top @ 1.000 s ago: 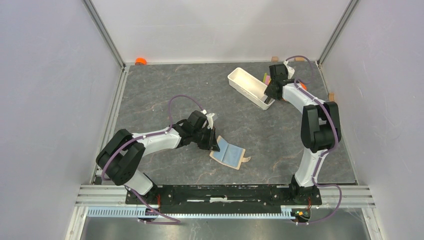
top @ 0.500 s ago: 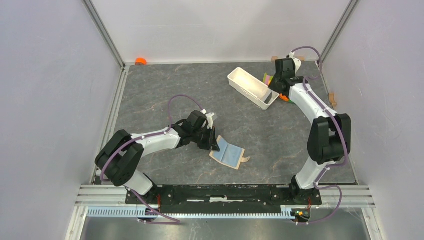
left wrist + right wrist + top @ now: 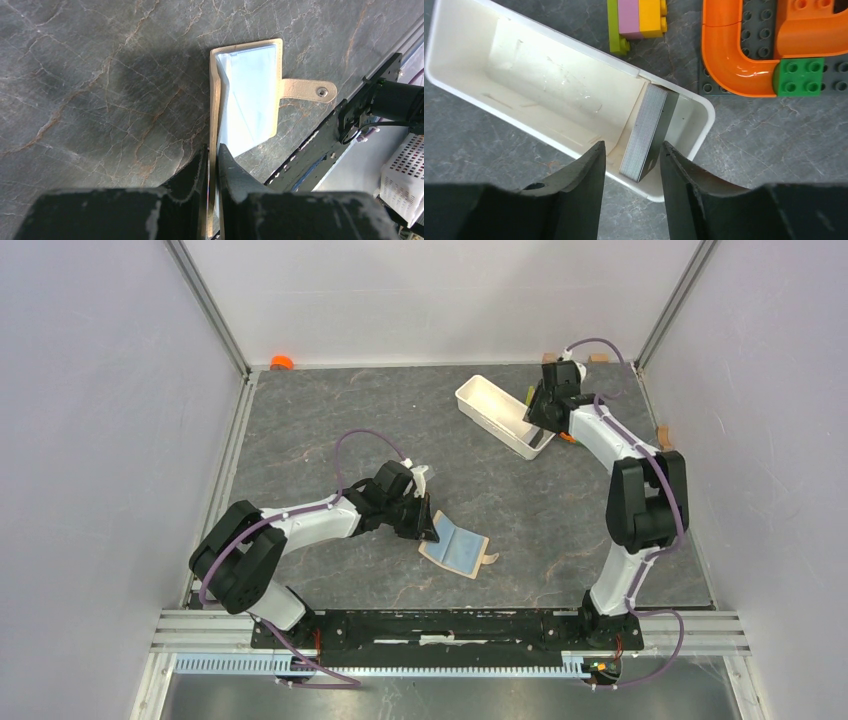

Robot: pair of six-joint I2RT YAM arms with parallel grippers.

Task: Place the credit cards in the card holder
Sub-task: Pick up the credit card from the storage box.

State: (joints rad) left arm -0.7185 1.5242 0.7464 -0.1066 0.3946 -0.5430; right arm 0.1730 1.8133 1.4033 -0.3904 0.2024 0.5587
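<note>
The tan card holder (image 3: 460, 548) lies open on the table with its pale blue lining up and its snap tab (image 3: 307, 91) pointing to the right in the top view. My left gripper (image 3: 213, 152) is shut on the raised tan flap of the card holder (image 3: 252, 100), seen at mid-table in the top view (image 3: 428, 525). A stack of several credit cards (image 3: 646, 132) stands on edge, leaning in the near end of the white tray (image 3: 539, 75). My right gripper (image 3: 632, 150) hovers open above that stack, one finger on each side, touching nothing; in the top view it hangs over the tray's right end (image 3: 540, 418).
Toy bricks lie just right of the white tray (image 3: 480, 400): an orange curved piece (image 3: 744, 55), a green brick (image 3: 801, 75) and a pink, yellow and green block (image 3: 639, 20). An orange object (image 3: 281, 362) sits in the far left corner. Walls enclose the table.
My right gripper has swung back from the tray's right side to over the card stack, and its jaws have gone from shut to open. The left arm and card holder have not moved.
</note>
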